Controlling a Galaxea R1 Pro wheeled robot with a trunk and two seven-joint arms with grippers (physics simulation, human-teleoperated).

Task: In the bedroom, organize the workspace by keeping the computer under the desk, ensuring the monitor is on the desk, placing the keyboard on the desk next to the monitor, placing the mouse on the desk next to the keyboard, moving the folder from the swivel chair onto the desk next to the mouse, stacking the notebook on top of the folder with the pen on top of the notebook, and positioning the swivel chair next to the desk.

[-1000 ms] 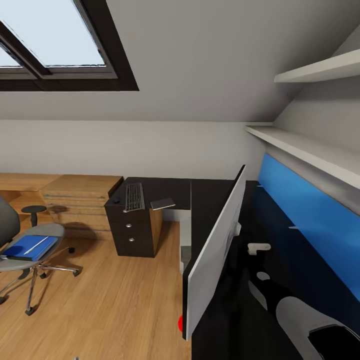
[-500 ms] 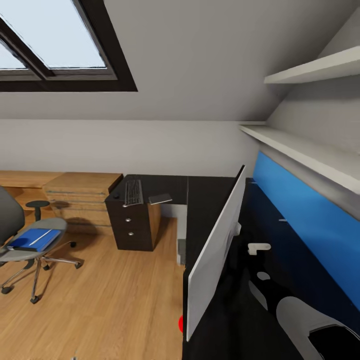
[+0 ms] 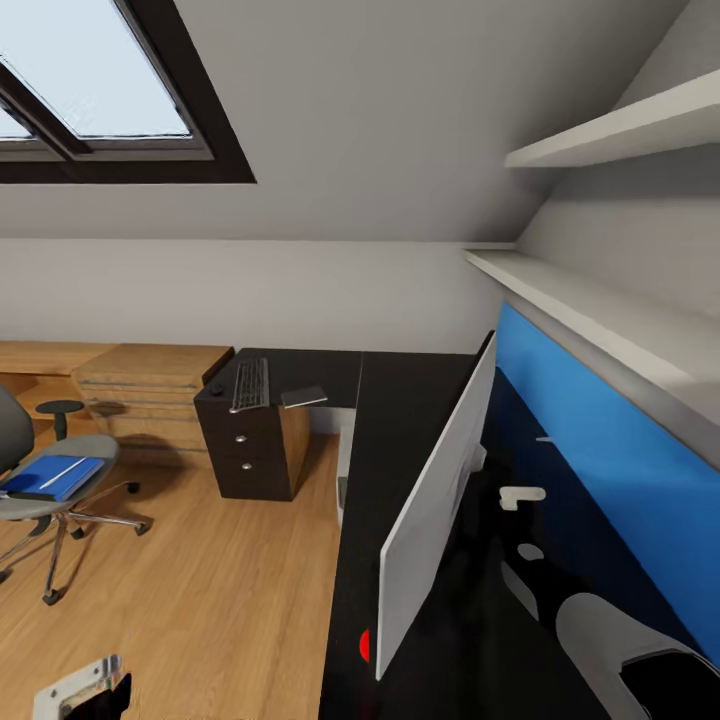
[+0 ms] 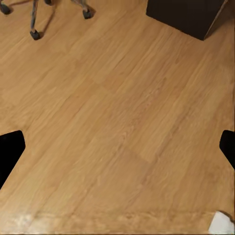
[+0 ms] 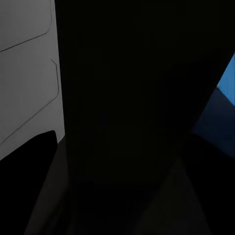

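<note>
Since a second ago the view has swung right, and the left gripper [image 3: 80, 690] now shows low, over bare floor [image 4: 117, 122], jaws wide open. Right jaws: cannot tell. Monitor is edge-on over the desk [image 3: 400, 400]; keyboard [image 3: 250, 384] lies at its far corner. Folder [image 3: 50, 477] lies on the chair [image 3: 45, 500].

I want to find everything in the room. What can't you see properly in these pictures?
- Monitor: head view shows its grey back edge-on; the screen faces away.
- Chair: cut off by the head view's edge.
- Mouse: a tiny dark speck beside the keyboard.
- Right hand: right wrist view is too dark to tell whether it is open.
</note>
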